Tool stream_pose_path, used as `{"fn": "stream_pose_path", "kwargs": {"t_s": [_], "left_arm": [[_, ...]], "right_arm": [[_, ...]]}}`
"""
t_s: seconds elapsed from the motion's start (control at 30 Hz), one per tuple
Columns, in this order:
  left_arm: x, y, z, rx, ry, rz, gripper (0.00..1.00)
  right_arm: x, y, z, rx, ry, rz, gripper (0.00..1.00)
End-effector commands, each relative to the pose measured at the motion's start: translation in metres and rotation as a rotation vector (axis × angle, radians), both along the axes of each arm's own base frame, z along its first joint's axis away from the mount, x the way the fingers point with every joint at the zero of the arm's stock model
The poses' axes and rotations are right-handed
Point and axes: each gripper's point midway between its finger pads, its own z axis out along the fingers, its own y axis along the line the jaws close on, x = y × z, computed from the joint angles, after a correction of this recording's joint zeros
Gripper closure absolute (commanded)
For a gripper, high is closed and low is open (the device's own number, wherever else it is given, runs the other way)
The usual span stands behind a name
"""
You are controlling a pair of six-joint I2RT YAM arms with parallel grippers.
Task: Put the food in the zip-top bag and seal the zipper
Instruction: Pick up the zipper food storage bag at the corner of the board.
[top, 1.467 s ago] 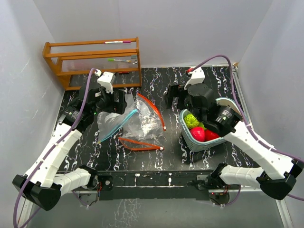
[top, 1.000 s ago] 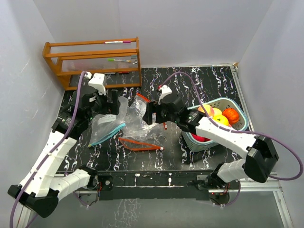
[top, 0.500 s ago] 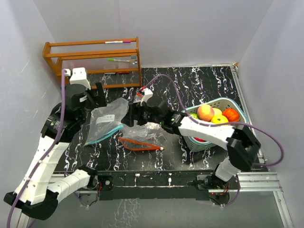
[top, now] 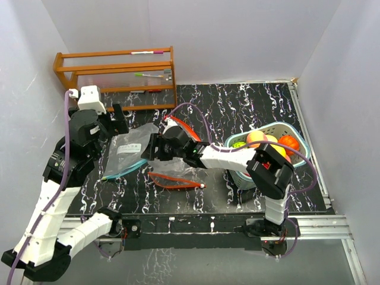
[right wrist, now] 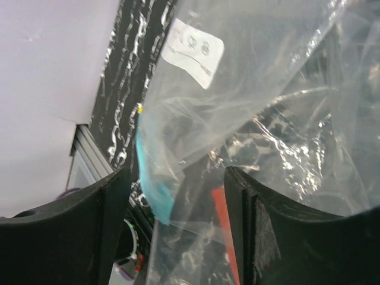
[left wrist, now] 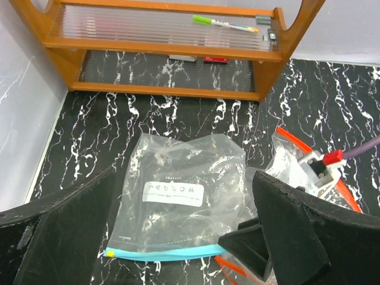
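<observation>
In the teal basket (top: 304, 155) at the right sits all the food (top: 265, 141); no fruit shows in either bag. The right gripper (top: 153, 148) has swung from that basket across to the bags, carrying nothing, its jaws apart over the clear film of the blue-zippered bag (top: 132, 148). The left gripper (left wrist: 184, 196) has drawn back, spread wide and empty. The red-zippered bag (top: 178, 178) lies just beside. Opening a bag likely comes first.

A wooden rack (top: 116, 77) stands at eleven o'clock on the black, white-veined tabletop (top: 249, 110), close against the back wall. A green-capped marker (left wrist: 224, 24) lies on its ribbed middle shelf, and a pink-tipped white marker (top: 147, 53) on the top rail. A teal slatted basket (top: 276, 124) sits at three o'clock, well apart from the rack.
</observation>
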Motion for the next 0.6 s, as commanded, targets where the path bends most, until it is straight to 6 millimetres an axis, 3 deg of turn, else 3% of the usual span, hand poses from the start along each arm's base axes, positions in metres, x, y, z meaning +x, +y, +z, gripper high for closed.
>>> {"fn": "stream_pose_path", "kwargs": {"t_s": [0.0, 0.1, 0.2, 0.57], "left_arm": [[-0.006, 0.003, -0.003, 0.018, -0.002, -0.005, 0.03], [-0.01, 0.009, -0.001, 0.033, -0.015, 0.008, 0.03], [-0.011, 0.009, 0.001, 0.038, -0.021, -0.001, 0.03], [-0.011, 0.003, 0.0, 0.027, -0.021, -0.031, 0.03]], "right_arm": [[0.015, 0.025, 0.054, 0.172, -0.071, -0.017, 0.41], [0.017, 0.024, 0.057, 0.185, -0.084, -0.029, 0.57], [0.019, 0.024, 0.059, 0.185, -0.091, -0.033, 0.58], [0.022, 0.031, 0.02, 0.117, -0.018, -0.035, 0.55]]}}
